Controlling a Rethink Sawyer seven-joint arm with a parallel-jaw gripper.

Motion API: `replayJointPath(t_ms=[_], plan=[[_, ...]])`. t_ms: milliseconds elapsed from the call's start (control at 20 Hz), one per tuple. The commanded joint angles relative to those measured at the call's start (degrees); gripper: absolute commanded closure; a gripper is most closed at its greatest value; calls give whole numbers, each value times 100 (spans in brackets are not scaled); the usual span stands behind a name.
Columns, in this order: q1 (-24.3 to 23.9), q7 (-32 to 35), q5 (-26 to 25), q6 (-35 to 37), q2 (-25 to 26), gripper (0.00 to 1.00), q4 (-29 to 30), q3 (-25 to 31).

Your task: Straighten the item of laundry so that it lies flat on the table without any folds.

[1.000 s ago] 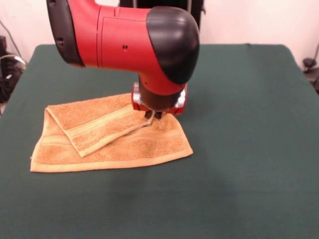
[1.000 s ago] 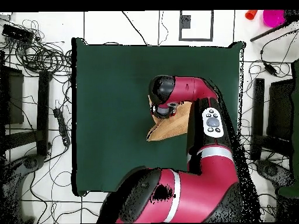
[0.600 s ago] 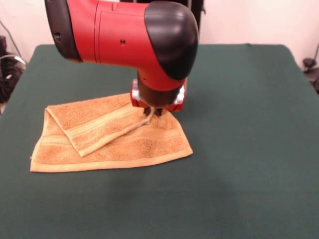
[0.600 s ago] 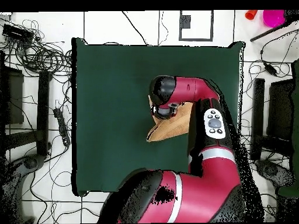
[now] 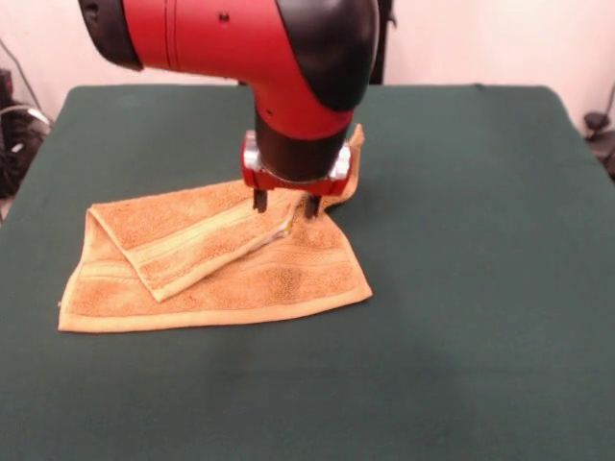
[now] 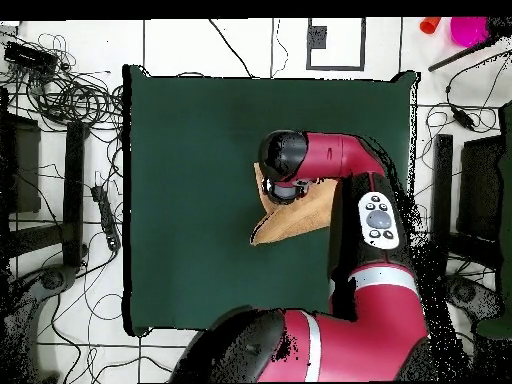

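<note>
- Gripper [image 5: 285,204] hangs just above the towel's middle, two dark fingers apart with a gap between them; nothing between the tips that I can make out, so it looks open and empty.
- Change: a second ago the fingers sat down in the cloth at the tip of the folded flap; now the wrist has risen and the fingers are clear of it. A towel corner [image 5: 355,154] stands up behind the wrist, toward the table's far edge, which did not show before.
- Towel [image 5: 221,279] lies left of the table's centre, well in from every edge. Its left end is doubled over: a striped flap [image 5: 192,245] runs diagonally across the lower layer.
- Judgement: fold not undone; the grasp seems to have slipped or been let go, so the flap needs taking again.
- Table [image 5: 480,288] bare to the right, room to spread.
- Overhead: arm [image 6: 340,160] covers most of the towel; cables lie on the floor off the table's left side.
</note>
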Motion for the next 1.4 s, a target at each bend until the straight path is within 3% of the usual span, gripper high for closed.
replayJointPath(t_ms=[50, 250, 500, 950, 1400], plan=[[-43, -23, 176, -59, -183, 0, 748, 331], [-104, -162, 173, 91, -240, 0, 801, 380], [-163, -850, -48, 755, -309, 0, 621, 442], [-72, -99, -169, -293, 206, 0, 431, 392], [-67, 103, -325, -487, 634, 0, 38, 292]])
